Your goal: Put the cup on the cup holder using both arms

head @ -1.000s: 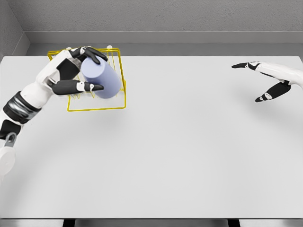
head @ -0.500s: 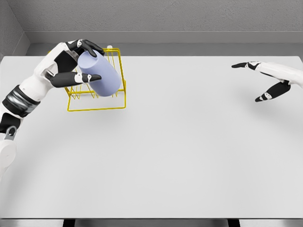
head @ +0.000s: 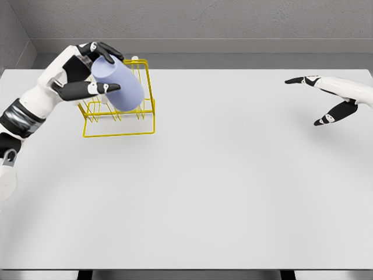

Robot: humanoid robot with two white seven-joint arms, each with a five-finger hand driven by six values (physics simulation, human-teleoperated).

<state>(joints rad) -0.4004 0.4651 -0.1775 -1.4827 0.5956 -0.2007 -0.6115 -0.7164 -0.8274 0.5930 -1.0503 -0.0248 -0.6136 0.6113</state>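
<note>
A pale blue cup (head: 119,84) hangs tilted over the yellow wire cup holder (head: 119,121) at the table's far left. My left hand (head: 87,73) is shut on the cup, thumb on its near side and fingers over its top. The cup covers part of the holder's back pegs. Whether the cup touches the wire I cannot tell. My right hand (head: 323,99) hovers open over the table's far right, fingers spread, holding nothing.
The white table (head: 221,175) stretches across the view, with a grey wall (head: 198,23) behind its far edge. The holder stands close to the table's back left corner.
My left hand has lifted the cup up and back to the left, away from the holder's front frame. The right hand has stayed still.
</note>
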